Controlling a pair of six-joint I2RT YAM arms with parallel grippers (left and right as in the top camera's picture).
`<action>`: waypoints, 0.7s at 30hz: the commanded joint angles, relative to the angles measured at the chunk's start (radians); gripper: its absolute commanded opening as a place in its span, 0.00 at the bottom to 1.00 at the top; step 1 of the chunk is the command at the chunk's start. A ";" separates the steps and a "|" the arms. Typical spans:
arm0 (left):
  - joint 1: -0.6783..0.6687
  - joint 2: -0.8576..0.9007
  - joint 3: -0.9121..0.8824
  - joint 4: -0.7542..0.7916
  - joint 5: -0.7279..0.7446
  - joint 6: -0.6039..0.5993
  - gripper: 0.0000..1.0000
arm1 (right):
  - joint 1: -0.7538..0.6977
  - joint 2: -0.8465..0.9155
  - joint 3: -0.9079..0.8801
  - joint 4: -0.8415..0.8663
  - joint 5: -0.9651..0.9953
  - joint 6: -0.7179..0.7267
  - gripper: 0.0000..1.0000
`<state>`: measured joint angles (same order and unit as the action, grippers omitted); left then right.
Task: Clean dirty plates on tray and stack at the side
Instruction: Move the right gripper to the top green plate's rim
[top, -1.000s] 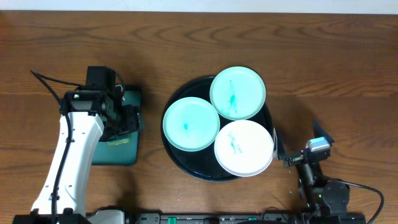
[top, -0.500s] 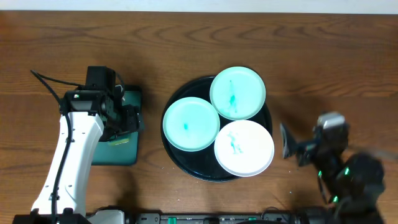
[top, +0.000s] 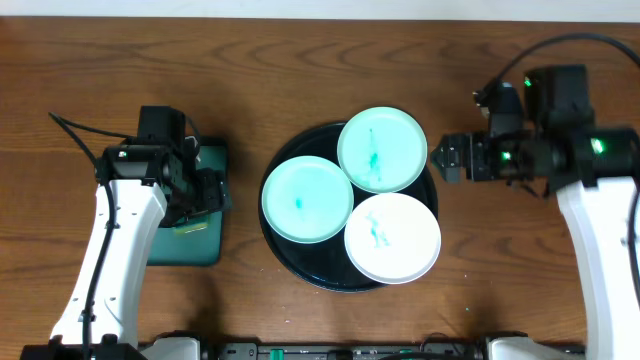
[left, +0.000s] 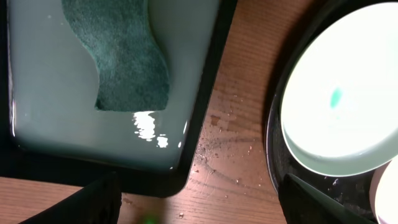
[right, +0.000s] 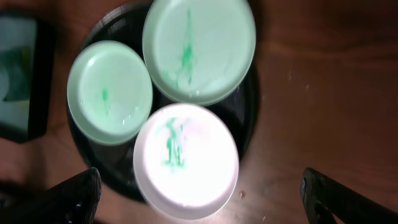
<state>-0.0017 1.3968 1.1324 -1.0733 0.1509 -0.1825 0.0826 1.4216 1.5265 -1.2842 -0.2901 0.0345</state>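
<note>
Brown wood table (top: 300, 60). Black tray (top: 283, 262) sits at centre with three plates on it, rims meeting. Mint plate (top: 306, 199) on the left, second mint plate (top: 382, 149) at the back and reaching past the tray rim, white plate (top: 392, 237) front right, also past the rim. Each has a teal smear at its centre. Left gripper (top: 213, 195) has jaws spread wide, holding nothing, over the right edge of the teal tray (top: 190, 245); a sponge (left: 121, 56) lies in it. Right gripper (top: 447, 158) has jaws spread wide, holding nothing, above the table just right of the back plate.
</note>
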 joint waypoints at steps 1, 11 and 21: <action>0.003 0.001 0.019 -0.003 -0.010 0.013 0.81 | 0.011 0.086 0.034 -0.025 -0.056 0.014 0.99; 0.003 0.001 0.019 -0.003 -0.010 0.013 0.81 | 0.011 0.229 0.034 -0.031 -0.091 0.030 0.99; 0.003 0.001 0.019 -0.003 -0.010 0.013 0.81 | 0.050 0.331 0.027 0.021 -0.326 -0.071 0.99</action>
<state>-0.0017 1.3968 1.1324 -1.0733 0.1509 -0.1822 0.0887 1.7191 1.5410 -1.2873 -0.4717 0.0063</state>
